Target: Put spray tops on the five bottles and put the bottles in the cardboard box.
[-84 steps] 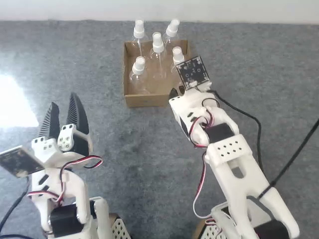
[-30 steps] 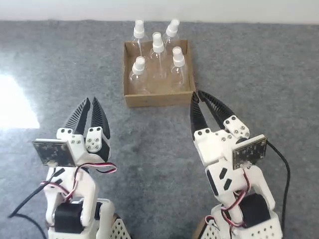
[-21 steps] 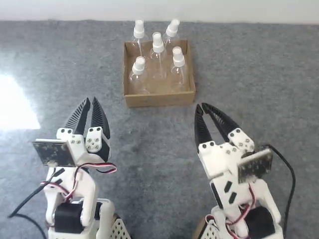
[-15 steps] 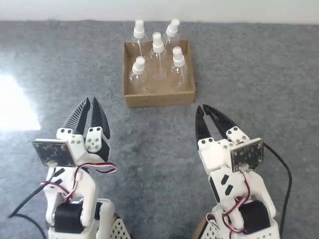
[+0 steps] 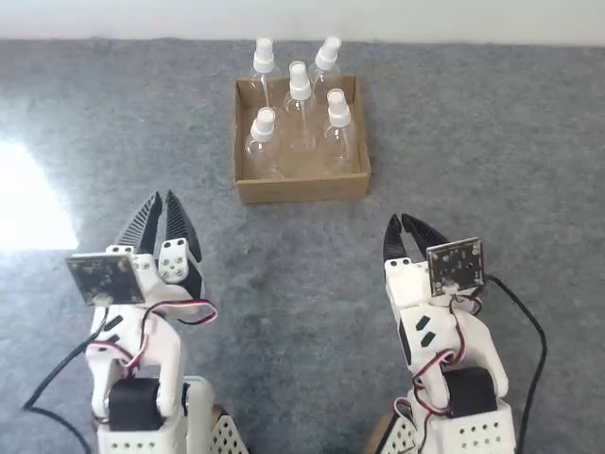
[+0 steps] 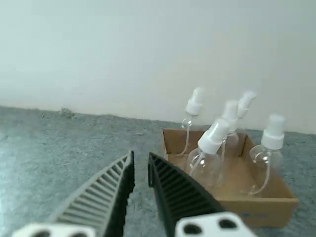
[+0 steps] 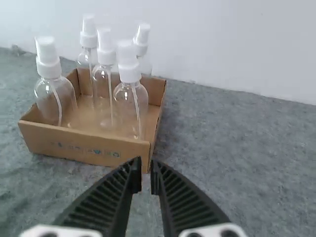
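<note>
Five bottles [image 5: 300,104] with white spray tops [image 5: 299,78] stand upright in the cardboard box [image 5: 301,187], and both arms sit low at the near side.
The bottles are clear: two at the box's far wall, one in the middle, two nearer the front. The left gripper [image 5: 163,203] points toward the box from its near left, well apart from it, its black ribbed fingers [image 6: 106,197] drawn together to a thin slit and holding nothing. The right gripper [image 5: 405,227] lies near the box's front right corner, aimed the same way, its fingers [image 7: 111,197] likewise almost touching and holding nothing. Everything rests on grey carpet [image 5: 492,142], with a plain white wall [image 6: 148,49] just behind the box.
</note>
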Tool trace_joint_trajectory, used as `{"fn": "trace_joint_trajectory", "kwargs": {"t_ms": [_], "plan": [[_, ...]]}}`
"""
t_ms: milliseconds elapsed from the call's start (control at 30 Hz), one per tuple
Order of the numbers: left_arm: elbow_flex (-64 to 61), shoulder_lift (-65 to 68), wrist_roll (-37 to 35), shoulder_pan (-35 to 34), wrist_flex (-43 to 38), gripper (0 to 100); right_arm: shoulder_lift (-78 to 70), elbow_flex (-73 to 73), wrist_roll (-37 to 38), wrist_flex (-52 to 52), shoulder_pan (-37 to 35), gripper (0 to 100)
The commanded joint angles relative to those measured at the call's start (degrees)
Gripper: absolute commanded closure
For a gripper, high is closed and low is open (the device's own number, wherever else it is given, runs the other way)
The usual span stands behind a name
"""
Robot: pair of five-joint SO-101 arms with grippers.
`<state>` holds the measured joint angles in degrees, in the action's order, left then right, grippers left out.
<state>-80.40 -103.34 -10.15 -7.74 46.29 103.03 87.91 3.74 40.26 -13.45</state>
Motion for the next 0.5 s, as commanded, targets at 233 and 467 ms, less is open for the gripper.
{"fn": "trace_joint_trajectory", "kwargs": {"t_ms": [233,467], "plan": [[-9.63,-0.26,0.26,-7.38,-1.41,96,1.01,7.91,-0.88,-0.31,0.75,98.8],[-14.02,-0.26,0.26,-7.30,-1.49,96,0.92,8.53,-0.88,4.79,0.84,99.0]]}}
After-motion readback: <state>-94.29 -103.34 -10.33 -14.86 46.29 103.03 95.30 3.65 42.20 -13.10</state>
